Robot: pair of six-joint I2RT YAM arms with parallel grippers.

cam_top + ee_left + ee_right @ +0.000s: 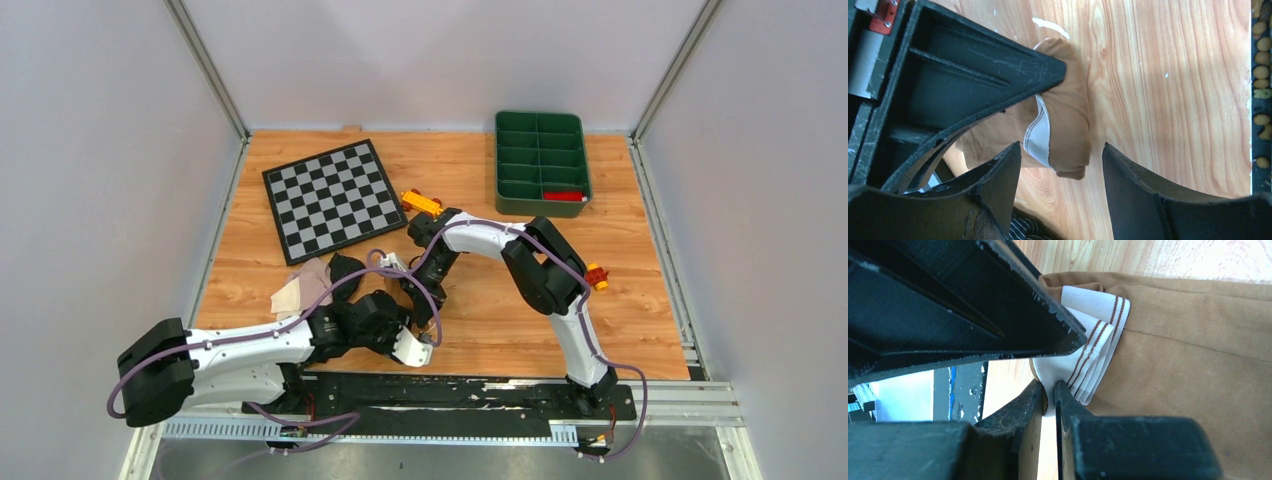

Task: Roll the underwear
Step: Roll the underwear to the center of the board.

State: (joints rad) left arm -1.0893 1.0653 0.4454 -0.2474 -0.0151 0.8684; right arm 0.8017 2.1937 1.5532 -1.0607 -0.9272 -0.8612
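Note:
The tan-brown underwear (1070, 107) with a cream waistband (1039, 135) lies folded on the wooden table. My left gripper (1062, 162) is open, its fingertips on either side of the garment's near end and not touching it. My right gripper (1049, 390) is shut on the cream waistband (1088, 355) of the tan-brown underwear (1193, 370). In the top view both grippers meet at mid-table, left (408, 335) and right (420, 303), and hide this garment. The black underwear (346, 270) and the pale pink-beige underwear (298, 292) lie just left of them.
A checkerboard mat (335, 198) lies at the back left. A green compartment tray (540, 160) holds a red piece (565, 196). An orange toy (421, 202) sits by the mat. A small red-yellow object (597, 275) lies right of the right arm. Dark striped fabric (1023, 229) shows under my left gripper.

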